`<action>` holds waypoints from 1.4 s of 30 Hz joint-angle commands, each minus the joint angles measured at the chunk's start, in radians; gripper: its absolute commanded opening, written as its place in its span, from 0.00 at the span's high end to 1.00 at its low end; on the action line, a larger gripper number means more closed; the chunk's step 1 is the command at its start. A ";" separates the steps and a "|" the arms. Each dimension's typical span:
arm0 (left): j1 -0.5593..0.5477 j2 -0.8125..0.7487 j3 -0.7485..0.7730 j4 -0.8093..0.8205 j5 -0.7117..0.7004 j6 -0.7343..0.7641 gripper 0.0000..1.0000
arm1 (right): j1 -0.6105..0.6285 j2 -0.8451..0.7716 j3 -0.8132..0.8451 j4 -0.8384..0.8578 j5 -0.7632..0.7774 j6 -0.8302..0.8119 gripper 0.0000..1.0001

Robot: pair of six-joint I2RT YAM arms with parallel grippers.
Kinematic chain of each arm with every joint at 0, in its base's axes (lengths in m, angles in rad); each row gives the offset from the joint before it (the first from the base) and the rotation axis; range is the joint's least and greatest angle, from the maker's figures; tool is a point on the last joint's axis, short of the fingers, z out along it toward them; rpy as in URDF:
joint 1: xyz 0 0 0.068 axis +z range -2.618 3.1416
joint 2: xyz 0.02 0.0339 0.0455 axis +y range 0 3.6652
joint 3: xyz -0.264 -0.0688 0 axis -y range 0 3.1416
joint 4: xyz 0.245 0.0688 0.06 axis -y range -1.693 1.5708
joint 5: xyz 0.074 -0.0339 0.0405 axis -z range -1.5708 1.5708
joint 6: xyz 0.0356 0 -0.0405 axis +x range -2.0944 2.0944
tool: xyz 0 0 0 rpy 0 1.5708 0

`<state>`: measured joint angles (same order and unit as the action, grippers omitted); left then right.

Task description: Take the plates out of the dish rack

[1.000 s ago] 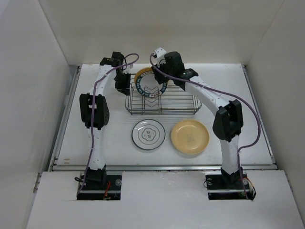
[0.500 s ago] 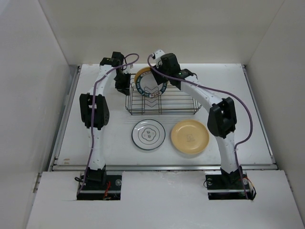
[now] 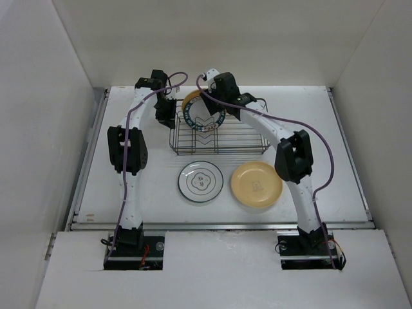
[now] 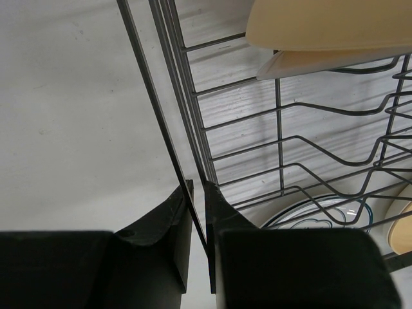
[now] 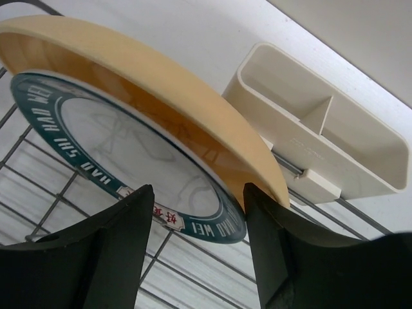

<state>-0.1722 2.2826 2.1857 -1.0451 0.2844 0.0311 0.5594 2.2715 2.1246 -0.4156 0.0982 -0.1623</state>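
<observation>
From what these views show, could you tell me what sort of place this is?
Probably a lab test booth, not a kitchen: plain white walls enclose a white table holding a dish rack and plates.

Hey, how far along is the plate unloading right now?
Two plates look done: the ringed white plate and the yellow plate lie on the table. In hand: the right gripper is open around the teal-rimmed plate, the left gripper pinching the dish rack. Left: that plate and the cream plate behind it.
</observation>
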 commanded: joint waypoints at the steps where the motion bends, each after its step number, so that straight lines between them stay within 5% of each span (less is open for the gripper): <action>1: -0.001 0.035 0.011 -0.033 -0.007 0.035 1.00 | -0.027 0.045 0.066 0.047 -0.018 -0.009 0.37; 3: -0.001 0.035 0.011 -0.033 -0.007 0.035 1.00 | -0.027 0.059 0.077 0.047 -0.018 -0.009 0.47; 6: -0.001 0.035 0.002 -0.043 0.007 0.035 1.00 | -0.027 0.028 0.057 0.037 -0.028 -0.009 0.85; 8: -0.001 0.035 0.002 -0.052 0.018 0.035 1.00 | -0.027 -0.004 0.022 0.069 -0.008 -0.022 1.00; 24: 0.028 0.044 0.011 -0.073 0.087 -0.039 1.00 | 0.034 -0.322 -0.282 0.320 0.135 -0.163 1.00; 35: 0.028 0.044 0.011 -0.064 0.068 -0.039 1.00 | 0.082 -0.495 -0.344 0.347 0.193 -0.039 1.00; 39: 0.028 0.044 0.011 -0.064 0.079 -0.039 1.00 | 0.082 -0.590 -0.403 0.269 0.089 0.043 1.00; 42: 0.028 0.044 0.011 -0.064 0.088 -0.048 1.00 | 0.082 -0.630 -0.448 0.111 -0.147 0.084 1.00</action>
<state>-0.1413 2.2959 2.1921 -1.0401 0.3603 -0.0315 0.6399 1.6997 1.6993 -0.2371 0.1429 -0.1661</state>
